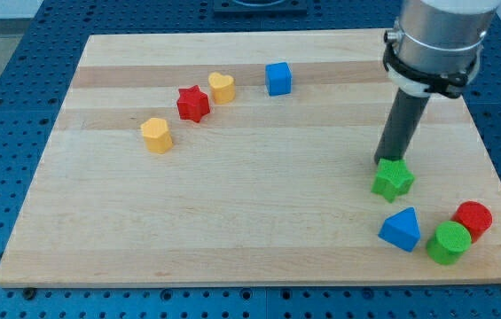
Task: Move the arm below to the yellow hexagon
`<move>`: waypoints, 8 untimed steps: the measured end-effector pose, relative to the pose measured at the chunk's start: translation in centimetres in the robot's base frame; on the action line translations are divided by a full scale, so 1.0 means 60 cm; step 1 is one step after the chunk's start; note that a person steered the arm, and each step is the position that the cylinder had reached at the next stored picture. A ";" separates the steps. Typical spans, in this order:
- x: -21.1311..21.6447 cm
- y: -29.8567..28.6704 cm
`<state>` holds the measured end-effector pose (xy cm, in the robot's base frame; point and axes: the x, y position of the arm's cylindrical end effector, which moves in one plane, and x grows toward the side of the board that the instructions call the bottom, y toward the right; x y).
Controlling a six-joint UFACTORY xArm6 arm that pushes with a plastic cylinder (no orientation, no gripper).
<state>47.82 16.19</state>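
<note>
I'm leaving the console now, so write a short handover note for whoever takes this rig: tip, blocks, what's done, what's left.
My tip sits at the view's right, right by the upper left edge of the green star; contact is unclear.
The yellow hexagon is far off at the view's left, with the red star, yellow heart and blue cube trailing up to its right.
Blue triangular block, green cylinder and red cylinder cluster at the bottom right.
Done: nothing visible yet.
Left: bring the tip across the board to just below the yellow hexagon.
</note>
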 end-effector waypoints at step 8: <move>0.002 -0.356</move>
<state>47.92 -5.19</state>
